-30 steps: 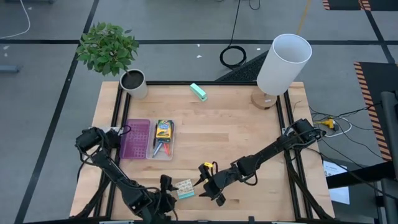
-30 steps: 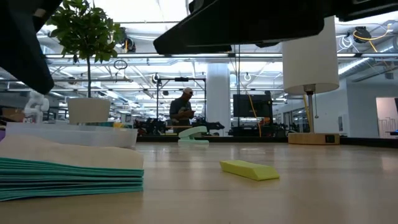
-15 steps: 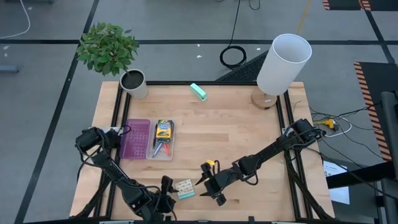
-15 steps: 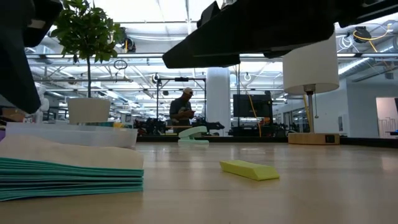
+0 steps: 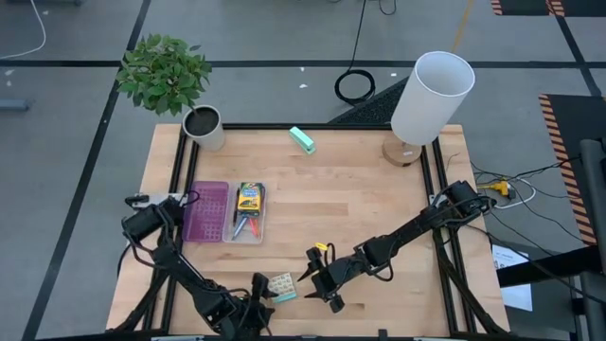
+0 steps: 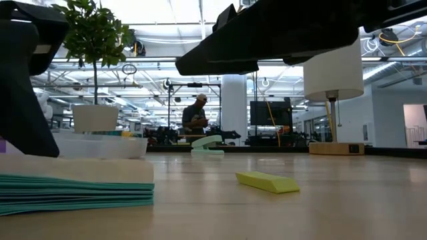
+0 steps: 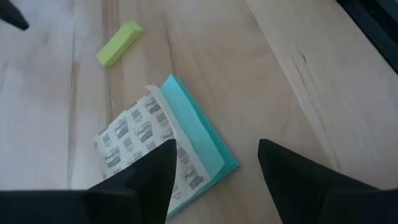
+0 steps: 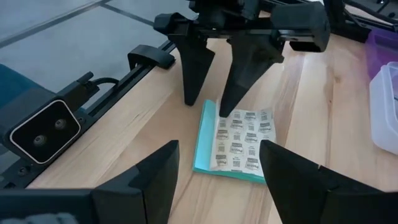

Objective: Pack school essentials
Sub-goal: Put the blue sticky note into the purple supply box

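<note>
Fingers of the left gripper (image 8: 219,93) are spread, straddling the patterned square pad (image 5: 281,285) near the bench (image 5: 350,204) front edge. At its 3 o'clock, the right gripper (image 5: 309,284) is held released; the tiny yellow piece (image 7: 119,43) lies just beyond

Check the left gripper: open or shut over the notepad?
Open. The left gripper has its two fingers spread apart, tips just above the notepad, nothing held between them.
</note>
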You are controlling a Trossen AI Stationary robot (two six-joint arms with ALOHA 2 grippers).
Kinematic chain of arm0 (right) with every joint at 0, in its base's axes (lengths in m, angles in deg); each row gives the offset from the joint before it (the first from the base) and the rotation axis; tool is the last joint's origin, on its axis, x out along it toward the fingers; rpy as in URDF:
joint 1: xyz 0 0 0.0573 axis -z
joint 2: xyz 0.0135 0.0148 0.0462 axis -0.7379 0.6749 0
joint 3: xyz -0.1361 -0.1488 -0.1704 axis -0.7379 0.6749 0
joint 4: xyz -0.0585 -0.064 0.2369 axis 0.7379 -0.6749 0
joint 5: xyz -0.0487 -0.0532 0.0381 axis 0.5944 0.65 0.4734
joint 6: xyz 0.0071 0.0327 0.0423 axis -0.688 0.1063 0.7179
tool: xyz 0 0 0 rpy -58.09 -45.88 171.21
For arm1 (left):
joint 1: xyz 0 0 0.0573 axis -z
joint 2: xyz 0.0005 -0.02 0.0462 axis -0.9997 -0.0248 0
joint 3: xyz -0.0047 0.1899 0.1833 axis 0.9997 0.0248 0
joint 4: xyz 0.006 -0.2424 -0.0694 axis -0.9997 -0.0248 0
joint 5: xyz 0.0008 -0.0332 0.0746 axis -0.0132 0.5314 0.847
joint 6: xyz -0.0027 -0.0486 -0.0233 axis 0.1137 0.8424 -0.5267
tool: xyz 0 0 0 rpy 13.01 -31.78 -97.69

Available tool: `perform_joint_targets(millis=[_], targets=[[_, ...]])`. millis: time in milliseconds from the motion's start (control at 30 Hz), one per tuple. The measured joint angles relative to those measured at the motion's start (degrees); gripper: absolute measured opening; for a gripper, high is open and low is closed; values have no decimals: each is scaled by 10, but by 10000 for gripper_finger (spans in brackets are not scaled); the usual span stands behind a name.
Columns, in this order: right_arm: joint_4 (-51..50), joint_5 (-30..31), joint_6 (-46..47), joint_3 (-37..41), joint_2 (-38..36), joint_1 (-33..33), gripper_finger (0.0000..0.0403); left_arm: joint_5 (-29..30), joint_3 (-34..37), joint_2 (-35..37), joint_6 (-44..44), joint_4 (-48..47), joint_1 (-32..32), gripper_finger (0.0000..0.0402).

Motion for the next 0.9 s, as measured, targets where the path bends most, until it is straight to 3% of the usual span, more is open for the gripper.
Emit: perform_joint_targets(millis=[167, 600, 900], targets=[[0, 0, -1, 0, 0, 2, 217, 1, 0, 0, 26, -12, 0, 213], [0, 0, -1, 0, 0, 2, 217, -1, -1, 0, 46, -38, -1, 96], [0, 0, -1, 0, 0, 2, 217, 1, 0, -1, 44, -27, -1, 41]])
